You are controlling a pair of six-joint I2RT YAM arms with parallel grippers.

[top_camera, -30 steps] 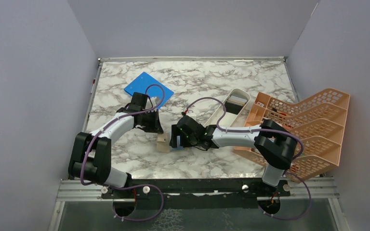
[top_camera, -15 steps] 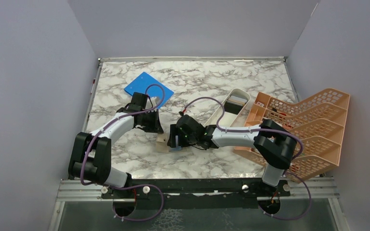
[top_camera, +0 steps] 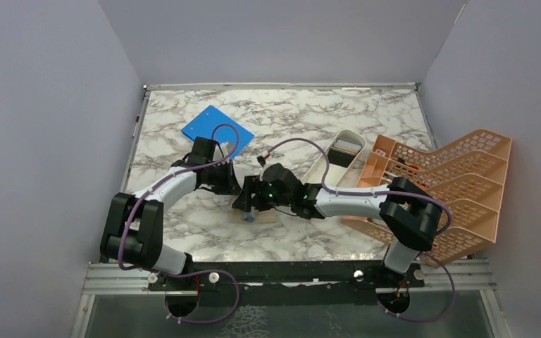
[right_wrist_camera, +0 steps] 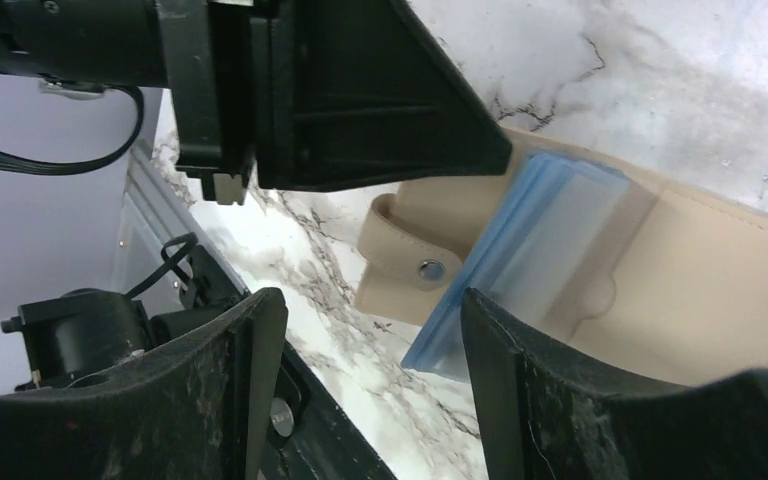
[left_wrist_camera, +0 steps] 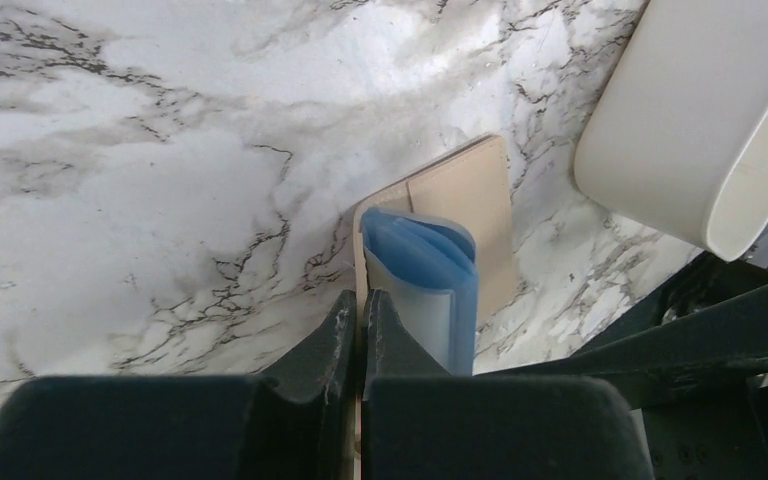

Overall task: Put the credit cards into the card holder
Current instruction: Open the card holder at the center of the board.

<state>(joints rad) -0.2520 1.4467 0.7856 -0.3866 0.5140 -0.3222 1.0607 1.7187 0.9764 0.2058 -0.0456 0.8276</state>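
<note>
The tan card holder (right_wrist_camera: 700, 290) lies open on the marble, snap stud (right_wrist_camera: 430, 268) on its flap. A stack of light blue, card-sized translucent sheets (right_wrist_camera: 540, 240) stands out of it; I cannot tell cards from pockets. My left gripper (left_wrist_camera: 360, 300) is shut on one thin tan flap of the card holder (left_wrist_camera: 470, 195), the blue stack (left_wrist_camera: 425, 285) just right of its fingers. My right gripper (right_wrist_camera: 372, 305) is open and empty just above the holder. In the top view both grippers, left (top_camera: 231, 189) and right (top_camera: 248, 204), meet over the holder (top_camera: 262, 217). A black card (top_camera: 339, 159) lies in the white tray.
The long white tray (top_camera: 324, 169) lies right of the grippers and shows in the left wrist view (left_wrist_camera: 700, 110). An orange lattice rack (top_camera: 458, 190) stands at the right edge. A bright blue flat board (top_camera: 208, 127) lies at the back left.
My right gripper has moved left over the card holder, which now lies flatter beneath it. My left gripper has barely moved.
</note>
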